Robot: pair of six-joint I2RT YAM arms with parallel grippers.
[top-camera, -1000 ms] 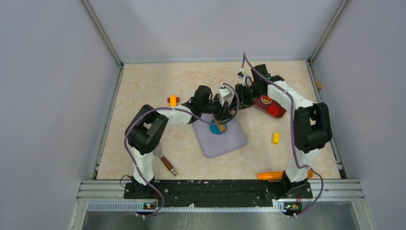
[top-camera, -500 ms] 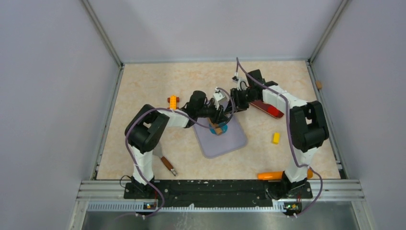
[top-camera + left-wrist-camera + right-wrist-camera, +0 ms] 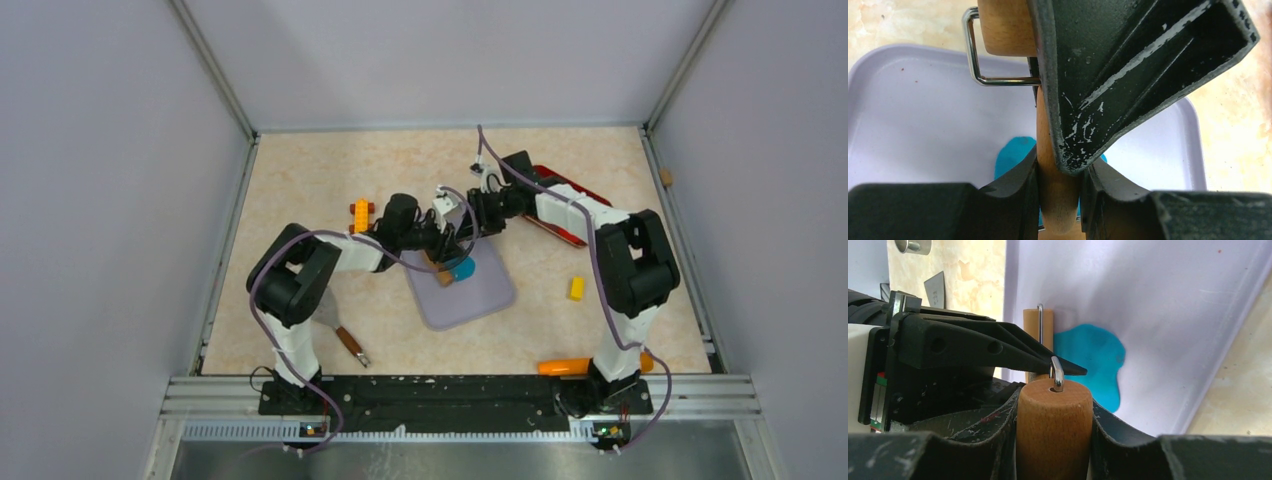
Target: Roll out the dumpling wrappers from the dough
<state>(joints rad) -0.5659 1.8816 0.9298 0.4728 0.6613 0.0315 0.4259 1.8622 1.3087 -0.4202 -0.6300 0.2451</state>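
The teal-blue dough [image 3: 463,268] is a small flattened patch on the lavender mat [image 3: 470,300]. The tan wooden roller [image 3: 443,276] with its metal wire frame [image 3: 998,78] stands just left of the dough, touching its edge. My left gripper [image 3: 446,243] is shut on the roller's thin handle [image 3: 1058,192]. My right gripper [image 3: 478,216] is shut on the roller's thick wooden cylinder [image 3: 1054,427]. The right wrist view shows the dough [image 3: 1093,360] beside the roller's lower barrel [image 3: 1038,325]. In the left wrist view the dough [image 3: 1013,155] is partly hidden behind the fingers. No round wrappers are in view.
A red pouch [image 3: 566,214] lies behind the right arm. An orange brick [image 3: 361,210] sits left of the mat and a yellow brick [image 3: 576,288] right of it. An orange stick [image 3: 565,366] and a brown-handled tool [image 3: 352,345] lie near the front.
Both grippers have moved left with the roller between them. The roller has come off the dough, which now shows more on its right side.
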